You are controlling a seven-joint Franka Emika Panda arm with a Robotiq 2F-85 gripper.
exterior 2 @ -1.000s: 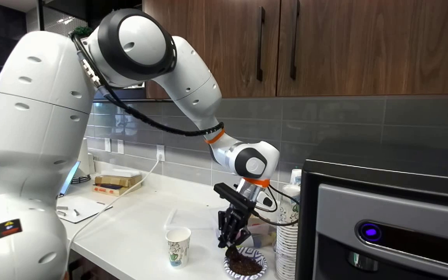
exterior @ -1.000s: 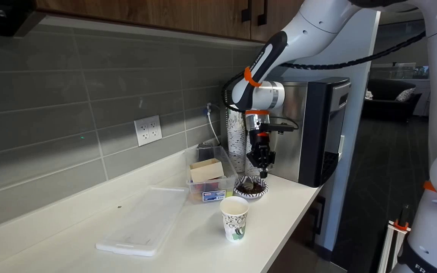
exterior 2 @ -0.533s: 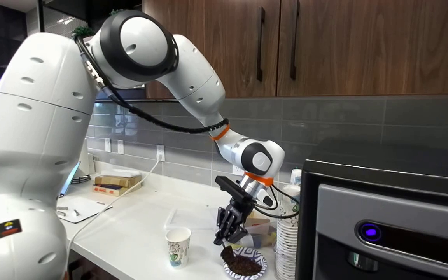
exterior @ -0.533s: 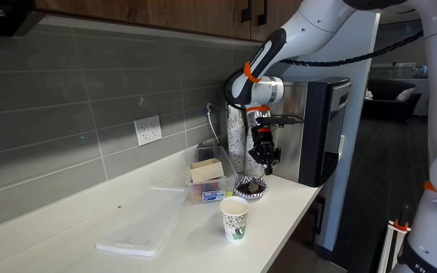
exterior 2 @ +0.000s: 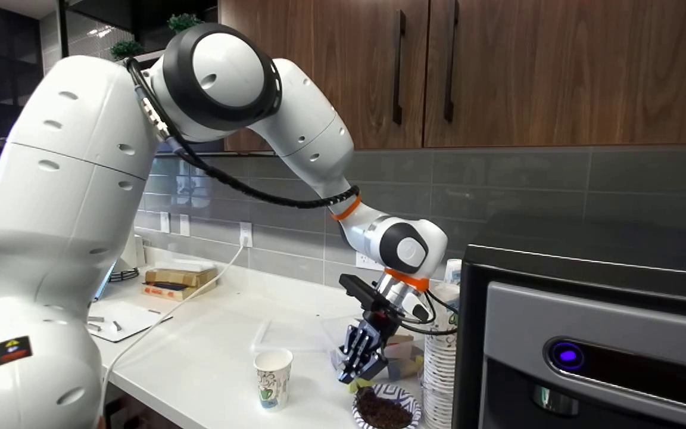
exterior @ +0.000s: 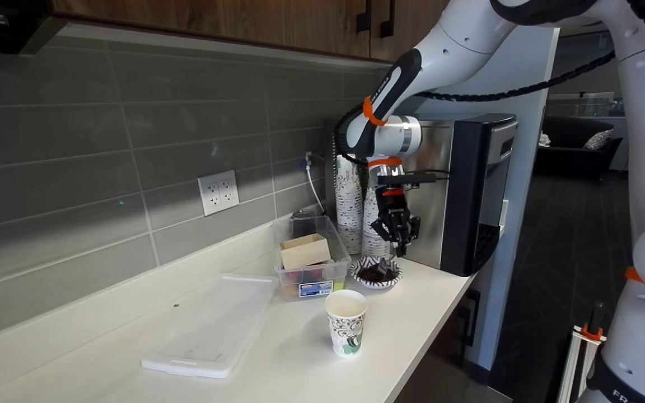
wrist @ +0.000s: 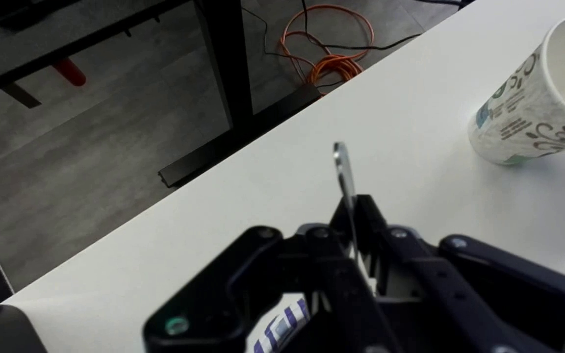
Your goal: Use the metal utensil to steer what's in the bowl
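The bowl (exterior: 376,284) is a small paper one with a dark zigzag pattern, holding dark crumbly contents (exterior 2: 383,412). It also shows in an exterior view (exterior 2: 407,398), and a purple-and-white piece of it shows in the wrist view (wrist: 282,326). My gripper (exterior: 401,249) is above the bowl's edge, tilted, and also shows in an exterior view (exterior 2: 348,376). In the wrist view my gripper (wrist: 353,211) is shut on the thin handle of the metal utensil (wrist: 344,171). The utensil's head (exterior: 383,268) is down in the contents, partly hidden.
A white paper cup (exterior: 346,324) stands near the bowl, also in the wrist view (wrist: 523,108). A clear plastic bin (exterior: 312,268) is beside the bowl; its lid (exterior: 216,324) lies on the counter. Stacked cups (exterior 2: 440,369) and a steel-and-black machine (exterior: 457,190) stand close by.
My gripper has shifted and changed its tilt, still holding the utensil. The utensil's head has moved within the contents. The bowl has slid slightly on the counter, toward the right in both exterior views.
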